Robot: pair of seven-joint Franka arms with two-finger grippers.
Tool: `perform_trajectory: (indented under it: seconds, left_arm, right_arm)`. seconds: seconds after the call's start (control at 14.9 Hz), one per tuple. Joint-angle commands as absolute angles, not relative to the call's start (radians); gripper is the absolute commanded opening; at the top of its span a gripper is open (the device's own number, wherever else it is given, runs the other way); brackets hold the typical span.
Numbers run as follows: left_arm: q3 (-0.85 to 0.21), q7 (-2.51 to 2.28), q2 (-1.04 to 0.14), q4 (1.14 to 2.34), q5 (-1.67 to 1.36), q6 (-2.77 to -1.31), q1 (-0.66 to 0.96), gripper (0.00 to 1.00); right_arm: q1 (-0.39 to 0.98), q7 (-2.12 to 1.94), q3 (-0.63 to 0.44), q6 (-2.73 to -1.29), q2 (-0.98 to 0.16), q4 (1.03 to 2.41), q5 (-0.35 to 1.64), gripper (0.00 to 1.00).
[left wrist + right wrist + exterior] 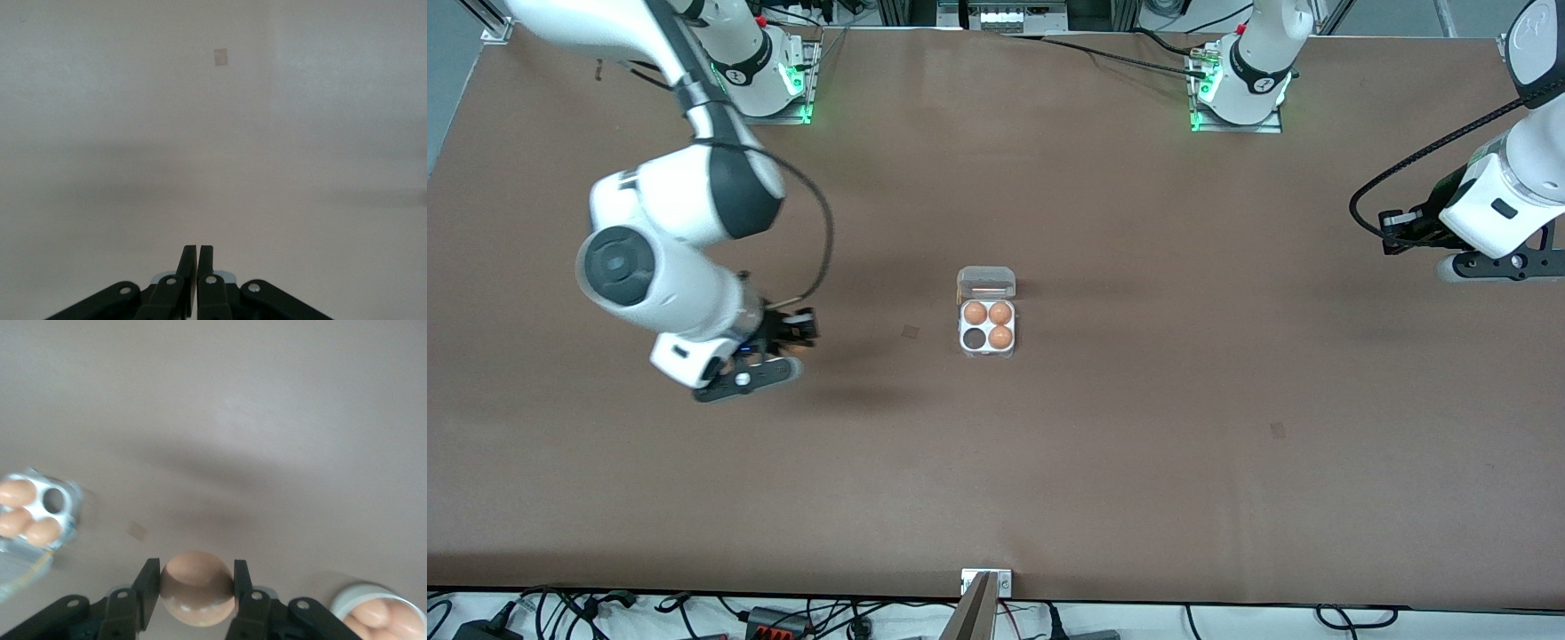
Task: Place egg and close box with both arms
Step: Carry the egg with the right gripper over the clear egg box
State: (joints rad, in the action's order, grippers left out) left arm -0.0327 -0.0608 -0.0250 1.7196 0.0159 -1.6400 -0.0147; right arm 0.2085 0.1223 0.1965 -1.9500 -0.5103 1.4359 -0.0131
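From my console, reading across the table from nine o'clock, the right arm's black two-finger gripper hangs over bare brown tabletop with its jaws clamped on a smooth tan-orange egg; at dead centre sits the small clear-plastic four-cell egg box with its lid open and one cell vacant, and at three o'clock the left gripper waits, jaws together on nothing. My worry is the egg slipping or cracking in that narrow pinch, or knocking a seated neighbour on entry. In the front view the egg hides under the wrist, and the round white bowl of spare eggs is hidden under the arm.
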Motion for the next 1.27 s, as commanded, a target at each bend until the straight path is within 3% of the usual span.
perform_trajectory:
  seconds: [0.0, 0.54, 1.2]
  left_arm:
    - [-0.038, -0.048, -0.081, 1.637, 0.037, -1.582, -0.015, 0.0]
    - [-0.04, -0.058, -0.106, 1.591, 0.035, -1.542, -0.012, 0.0]
    - [-0.043, -0.048, -0.106, 1.589, 0.031, -1.528, -0.011, 0.0]
  right_arm:
    - [0.285, 0.222, 0.195, -2.052, -0.544, 1.416, 0.0, 0.0]
    - [0.469, 0.406, 0.19, -2.39, -0.655, 1.468, 0.025, 0.0]
    - [0.502, 0.431, 0.189, -2.534, -0.736, 1.549, 0.021, 0.0]
